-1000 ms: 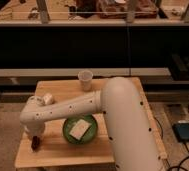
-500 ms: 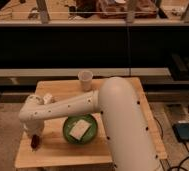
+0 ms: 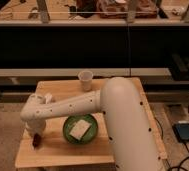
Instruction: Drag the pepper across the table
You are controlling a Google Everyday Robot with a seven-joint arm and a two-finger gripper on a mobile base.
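The small dark red thing near the front left corner of the light wooden table [image 3: 58, 152] is my gripper's fingers. My gripper [image 3: 36, 135] points down at the left end of the white arm [image 3: 73, 106] and no pepper shows under it. I cannot tell whether it touches the pepper.
A green plate [image 3: 68, 135] holding a flat white piece [image 3: 80, 128] lies just right of the gripper. A white cup [image 3: 86, 80] stands at the table's back edge. A small white object [image 3: 47, 97] lies at back left. A long dark shelf [image 3: 88, 45] runs behind.
The arm and gripper have shifted only slightly over the front left corner. The gripper's dark fingers move with the arm.
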